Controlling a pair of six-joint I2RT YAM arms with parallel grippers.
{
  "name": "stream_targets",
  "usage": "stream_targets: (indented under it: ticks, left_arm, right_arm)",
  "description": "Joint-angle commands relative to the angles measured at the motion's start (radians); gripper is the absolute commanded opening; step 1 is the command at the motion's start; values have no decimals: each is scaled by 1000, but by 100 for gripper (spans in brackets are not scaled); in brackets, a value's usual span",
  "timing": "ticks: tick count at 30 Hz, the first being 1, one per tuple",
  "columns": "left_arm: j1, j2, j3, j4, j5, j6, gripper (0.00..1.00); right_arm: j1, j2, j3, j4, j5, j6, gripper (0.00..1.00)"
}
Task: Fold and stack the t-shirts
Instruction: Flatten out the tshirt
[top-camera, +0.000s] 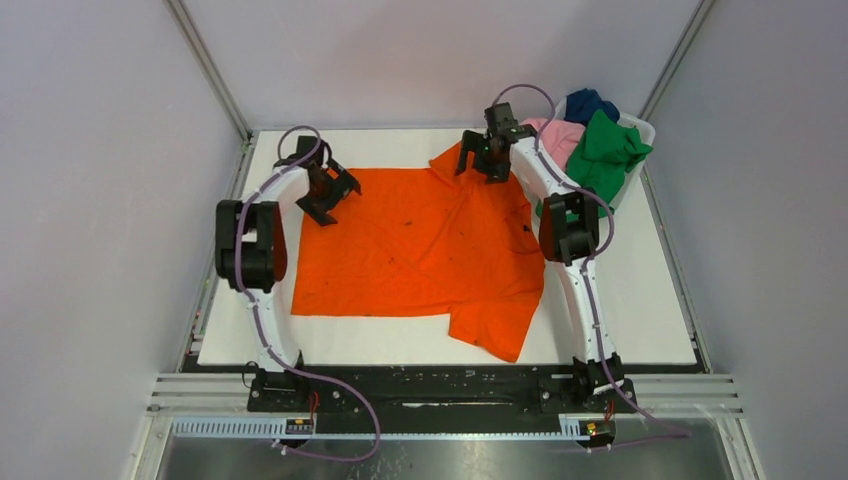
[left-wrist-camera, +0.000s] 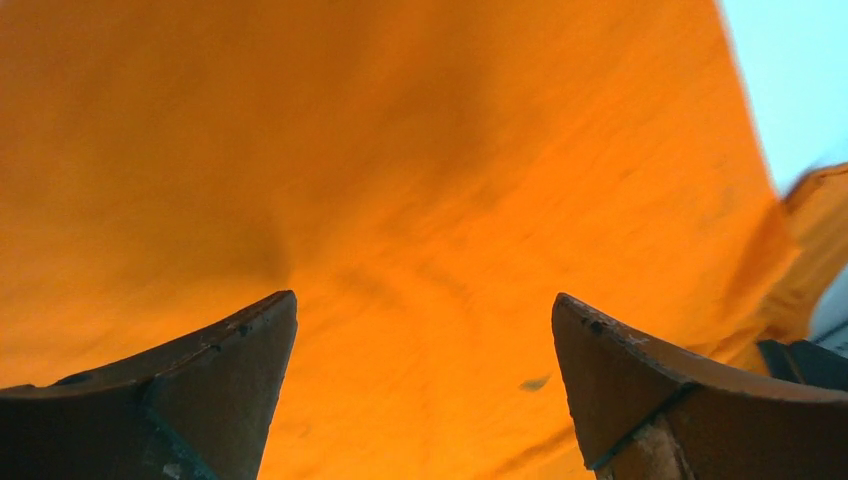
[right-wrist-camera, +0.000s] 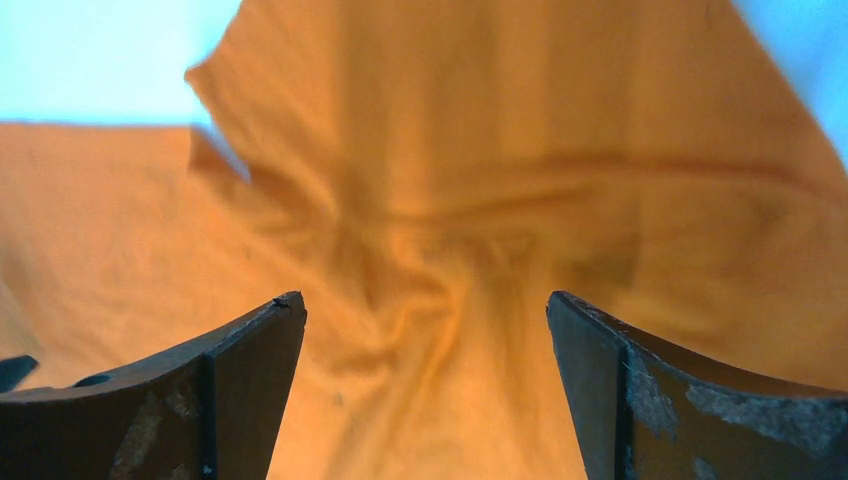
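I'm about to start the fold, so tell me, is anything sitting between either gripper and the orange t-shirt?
Nothing visible. The left gripper and right gripper both hang open over the orange t-shirt; each wrist view shows only orange cloth between the fingers. The white basket sits aside at the far right corner.
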Motion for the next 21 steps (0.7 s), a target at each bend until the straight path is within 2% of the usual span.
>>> stream_targets:
  ticks: [1, 6, 12, 17, 21]
  left_arm:
    - [13, -308, -158, -68, -162, 90, 99]
    - [32, -643, -486, -75, -251, 81, 99]
    - [78, -902, -827, -125, -380, 0, 99]
    - [106, -1030, -1006, -53, -408, -130, 99]
    - [108, -1024, -1062, 12, -403, -213, 97]
  right_arm:
    - [27, -297, -169, -14, -70, -148, 100]
    - [83, -597, -485, 61, -22, -219, 99]
    - [117, -898, -887, 205, -5, -178, 100]
    - [118, -1027, -1077, 238, 21, -128, 99]
    - [119, -1057, -1116, 240, 16, -117, 100]
